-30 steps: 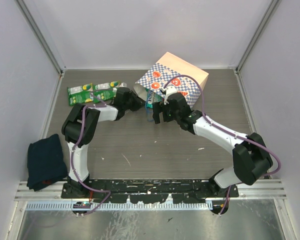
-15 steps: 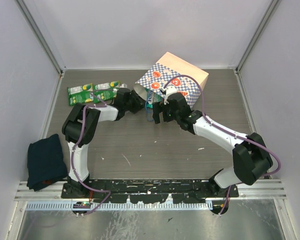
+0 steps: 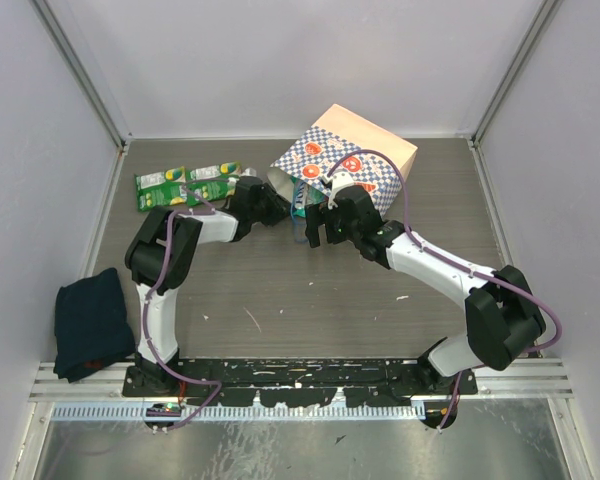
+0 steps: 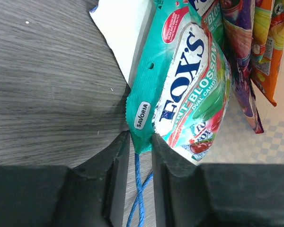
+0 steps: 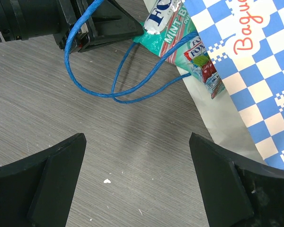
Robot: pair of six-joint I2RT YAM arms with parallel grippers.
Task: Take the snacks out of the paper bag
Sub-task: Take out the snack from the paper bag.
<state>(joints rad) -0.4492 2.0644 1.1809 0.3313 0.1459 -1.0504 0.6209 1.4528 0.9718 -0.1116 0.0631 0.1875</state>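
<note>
Pincer on your left (image 4: 139,156), narrowed around a corner of the teal packet (image 4: 180,80) at the mouth of the paper bag (image 3: 365,160), which lies tipped over near the desk's (image 3: 310,290) far edge. I cannot tell if it bites. Your right pincer (image 5: 136,142) is spread wide just beside that mouth.

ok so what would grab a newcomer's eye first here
The blue-checkered paper bag lying on its side at the far middle of the table, a teal candy packet sticking out of its mouth. The left gripper has that packet's corner between its fingers. Two green packets lie flat at the far left.
</note>
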